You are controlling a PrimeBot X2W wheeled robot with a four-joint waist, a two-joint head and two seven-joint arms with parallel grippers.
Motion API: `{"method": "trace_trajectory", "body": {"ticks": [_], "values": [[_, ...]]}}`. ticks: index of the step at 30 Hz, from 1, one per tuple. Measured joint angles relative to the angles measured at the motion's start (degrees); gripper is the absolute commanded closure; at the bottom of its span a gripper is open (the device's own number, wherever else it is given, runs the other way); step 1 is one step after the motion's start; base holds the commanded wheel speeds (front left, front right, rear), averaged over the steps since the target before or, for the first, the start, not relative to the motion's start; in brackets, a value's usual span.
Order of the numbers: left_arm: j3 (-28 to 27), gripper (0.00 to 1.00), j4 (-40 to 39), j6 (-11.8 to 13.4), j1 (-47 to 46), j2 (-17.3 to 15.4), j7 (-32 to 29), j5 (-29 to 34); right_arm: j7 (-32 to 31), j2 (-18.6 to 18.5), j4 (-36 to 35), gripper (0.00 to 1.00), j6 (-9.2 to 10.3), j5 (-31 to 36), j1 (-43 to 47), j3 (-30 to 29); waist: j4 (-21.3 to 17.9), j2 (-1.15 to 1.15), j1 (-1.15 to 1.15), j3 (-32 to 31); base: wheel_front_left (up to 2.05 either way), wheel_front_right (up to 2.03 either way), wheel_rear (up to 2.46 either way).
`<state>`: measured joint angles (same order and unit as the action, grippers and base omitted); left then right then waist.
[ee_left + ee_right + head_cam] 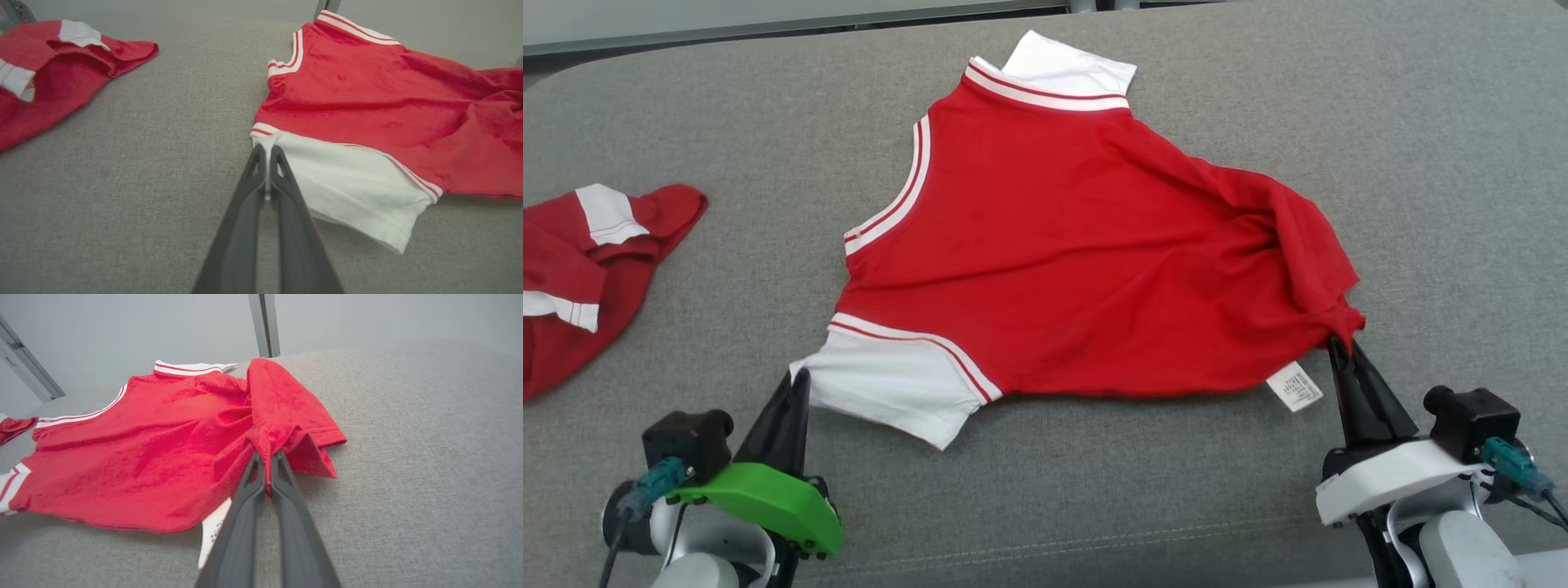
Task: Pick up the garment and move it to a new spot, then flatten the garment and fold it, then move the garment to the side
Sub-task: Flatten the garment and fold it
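Note:
The garment (1062, 253) is a red shirt with white sleeves and striped trim, spread on the grey surface with its hem bunched at the right. My left gripper (800, 377) is shut on the corner of the near white sleeve (347, 183), seen pinched between the dark fingers (282, 171) in the left wrist view. At the garment's lower right, my right gripper (1342, 345) is shut on the gathered red hem corner (269, 437). A white care label (1294, 386) hangs out beside it.
A second red and white garment (580, 269) lies crumpled at the left edge of the grey fabric surface (1421, 204). The surface's far edge runs along the top, with a pale wall and metal posts (264, 324) behind.

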<state>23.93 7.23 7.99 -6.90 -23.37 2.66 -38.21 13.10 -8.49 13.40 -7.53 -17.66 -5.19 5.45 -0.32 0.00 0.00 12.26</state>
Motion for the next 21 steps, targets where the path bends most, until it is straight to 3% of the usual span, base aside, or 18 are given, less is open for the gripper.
{"method": "trace_trajectory", "body": {"ticks": [11, 21], "values": [[-4.83, 1.0, -16.74, 5.58, -6.19, -3.42, 3.04, 5.39, -0.49, -2.54, -15.29, 1.0, 0.01, 0.63, -4.45, -1.11, 0.09, 0.0, 0.0, -2.53, 0.0, 0.0, 0.0], [-7.84, 1.0, -22.82, 5.38, -20.98, -7.49, 0.03, 8.2, -3.48, -6.61, -17.81, 1.0, 0.01, -0.31, -17.78, 0.88, 0.15, 0.0, 0.0, -5.82, 0.0, 0.0, 0.0]]}}
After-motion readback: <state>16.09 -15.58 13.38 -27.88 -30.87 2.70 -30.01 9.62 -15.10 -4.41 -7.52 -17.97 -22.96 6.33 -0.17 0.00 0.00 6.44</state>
